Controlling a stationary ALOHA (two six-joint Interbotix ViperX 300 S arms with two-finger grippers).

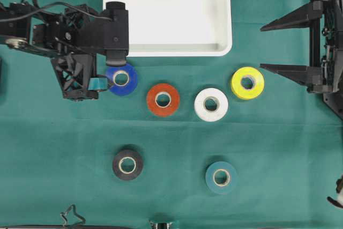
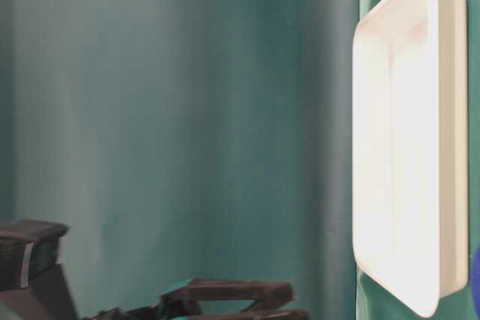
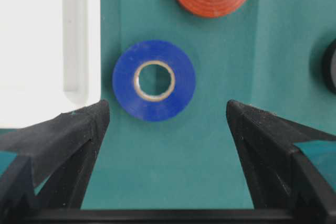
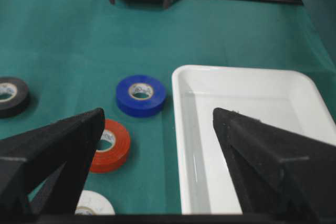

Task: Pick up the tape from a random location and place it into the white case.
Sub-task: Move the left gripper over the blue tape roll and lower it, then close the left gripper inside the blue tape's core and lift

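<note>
My work surface: table under green cloth [image 1: 64,143]. Lying flat on it: white case [image 1: 167,51] at far edge; blue [image 1: 122,79], red [image 1: 163,100], white [image 1: 211,104], yellow [image 1: 247,83], black [image 1: 127,164], teal [image 1: 221,177] tape rolls, all apart.

Green cloth [image 1: 64,148] over the table, black clip [image 1: 72,216] at its near edge

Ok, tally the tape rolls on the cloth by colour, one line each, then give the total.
Blue roll: 1
Red roll: 1
White roll: 1
Yellow roll: 1
Black roll: 1
Teal roll: 1
Total: 6 rolls, all on the cloth; none in the white case.
</note>
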